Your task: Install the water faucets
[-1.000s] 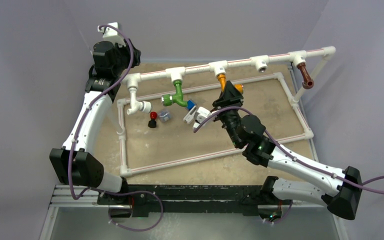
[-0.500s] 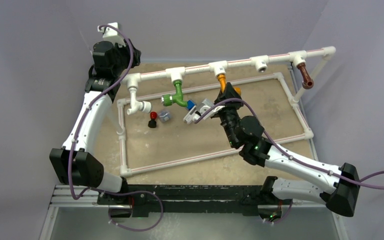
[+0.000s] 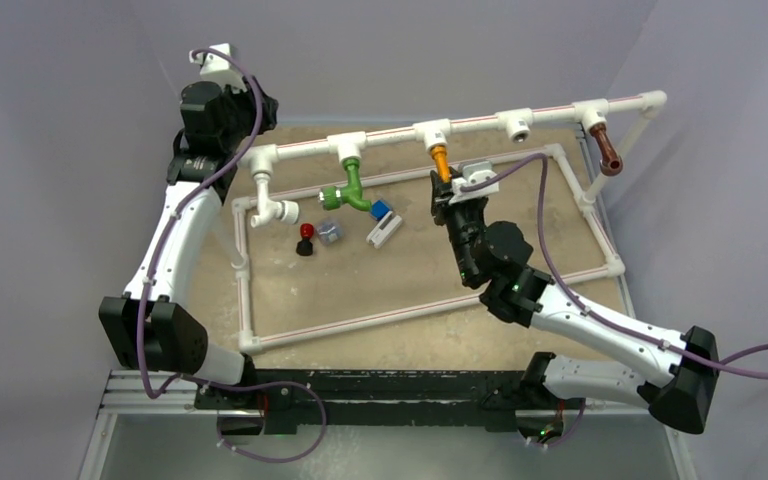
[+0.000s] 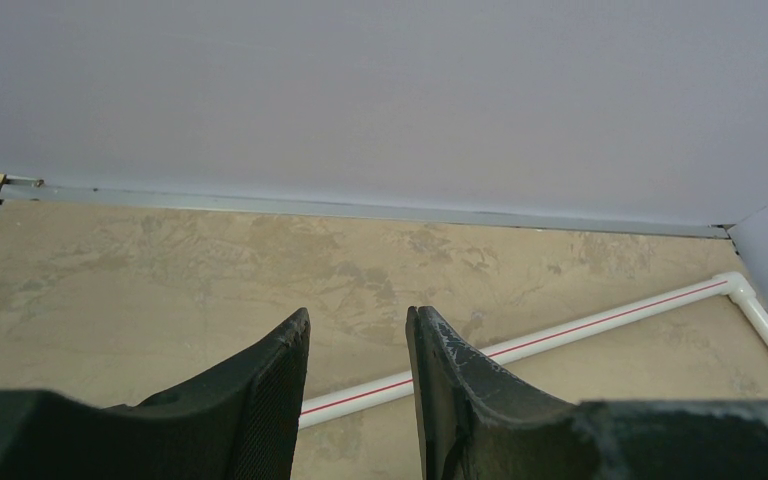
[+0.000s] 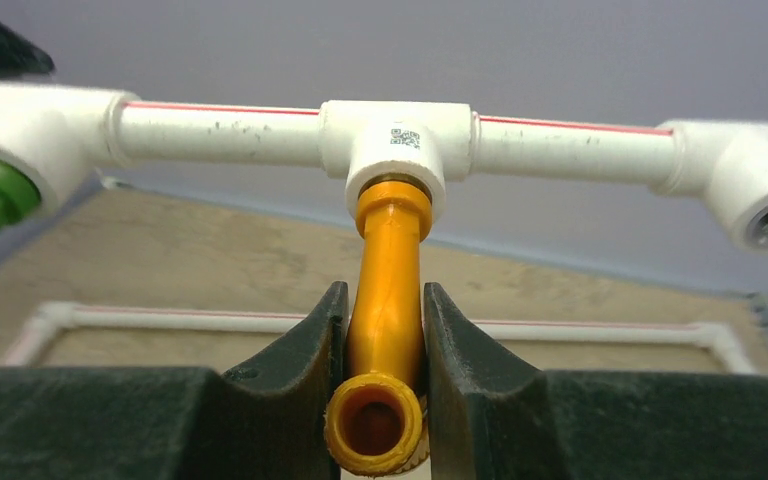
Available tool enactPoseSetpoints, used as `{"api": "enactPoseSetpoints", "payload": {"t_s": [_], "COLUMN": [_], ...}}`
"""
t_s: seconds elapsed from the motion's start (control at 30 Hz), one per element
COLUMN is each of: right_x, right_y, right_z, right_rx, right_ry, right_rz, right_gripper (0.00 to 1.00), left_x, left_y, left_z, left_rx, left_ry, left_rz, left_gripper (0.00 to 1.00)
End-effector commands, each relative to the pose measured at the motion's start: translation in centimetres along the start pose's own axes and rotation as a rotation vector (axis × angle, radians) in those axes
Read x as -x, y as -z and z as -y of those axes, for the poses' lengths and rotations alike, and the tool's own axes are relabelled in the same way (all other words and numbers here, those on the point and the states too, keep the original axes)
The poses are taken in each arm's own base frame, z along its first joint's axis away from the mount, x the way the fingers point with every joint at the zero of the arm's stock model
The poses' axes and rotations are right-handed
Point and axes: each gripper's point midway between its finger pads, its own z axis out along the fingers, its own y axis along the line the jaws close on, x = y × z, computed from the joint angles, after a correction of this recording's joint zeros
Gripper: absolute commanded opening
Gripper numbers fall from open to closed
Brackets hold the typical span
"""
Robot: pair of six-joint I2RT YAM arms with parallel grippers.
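Note:
The orange faucet [image 3: 441,160] hangs from a white tee socket [image 3: 433,133] on the raised pipe rail. In the right wrist view its orange body [image 5: 388,290] runs up into the tee [image 5: 397,135], with the open spout facing the camera. My right gripper [image 3: 447,190] is shut on it, one finger [image 5: 305,350] on each side. The green faucet [image 3: 350,188] sits in the tee to its left. The brown faucet [image 3: 608,150] hangs at the rail's right end. My left gripper [image 3: 265,112] is open and empty [image 4: 357,330] above the table's far left corner.
One tee socket [image 3: 516,125] between the orange and brown faucets is empty. A red-and-black knob [image 3: 306,238], a silver cap [image 3: 329,233] and a blue-and-white piece [image 3: 383,222] lie inside the white floor pipe frame [image 3: 400,315]. A bent white pipe end [image 3: 272,205] hangs at the left.
My right wrist has rolled round while on the orange faucet, swinging its camera from the left to the top. The faucet's lower end is now hidden under the gripper. The left arm has not moved.

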Motion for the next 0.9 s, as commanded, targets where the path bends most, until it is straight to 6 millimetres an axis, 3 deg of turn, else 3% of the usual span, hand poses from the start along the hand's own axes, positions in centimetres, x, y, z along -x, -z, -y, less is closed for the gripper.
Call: {"api": "enactPoseSetpoints", "payload": {"t_s": [0.0, 0.47, 0.67, 0.87], "right_x": [0.4, 4.9, 5.4, 6.0], "right_y": [-0.1, 1.0, 1.0, 0.5], "right_z": [-6.3, -5.7, -5.0, -4.6], "right_rx": [0.178, 0.206, 0.245, 0.299], "right_ry": [-0.467, -1.351, -1.707, -1.923], "right_rz": [-0.012, 0.067, 0.068, 0.056], "right_gripper": [0.0, 0.0, 0.0, 0.0], "left_x": [-11.0, -9.1, -9.0, -8.8], "left_y": [-0.5, 0.4, 0.4, 0.5], "left_z": [-2.8, -2.2, -2.3, -2.3], "left_rx": [0.066, 0.036, 0.036, 0.037], "left_ry": [0.046, 0.063, 0.062, 0.062], "left_rz": [-0.321, -0.266, -0.262, -0.259], "left_gripper": [0.4, 0.4, 0.4, 0.4]}}
